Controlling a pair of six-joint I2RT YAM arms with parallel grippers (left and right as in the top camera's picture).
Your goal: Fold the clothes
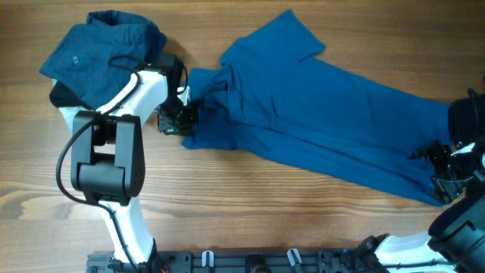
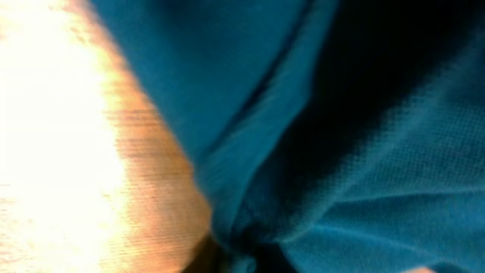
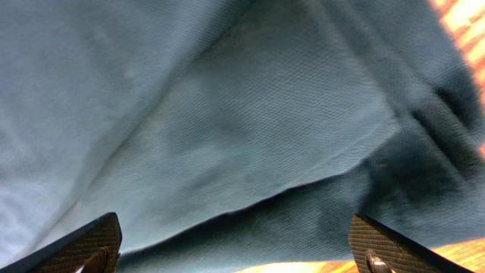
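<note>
Right wrist camera is showing the right gripper [image 3: 236, 249] standing wide open. Its two dark fingertips [image 3: 85, 244] are poking up at the bottom corners, with the blue shirt [image 3: 227, 114] spreading between and above them. Whether either tip is touching the cloth, I cannot tell. A seam or folded hem is running across the fabric, and a sliver of the wooden table [image 3: 464, 17] is peeking in at the top right. From overhead, this gripper is sitting at the shirt's right end, its arm running off the frame's edge.

The left gripper [image 1: 179, 118] is sitting at the shirt's opposite, left end, where the cloth is bunching up. Its own wrist camera is giving only a blur: blue folds filling most of the picture, bright wood on the left, a dark shape at the bottom edge. The fingers are not showing clearly in either view, so I cannot say if they are pinching the cloth.

Only the overhead is showing the whole shirt lying slantwise across the table. It is also showing a second blue garment [image 1: 95, 49] lying in a heap at the upper left, partly hidden by the left arm [image 1: 114, 152].
</note>
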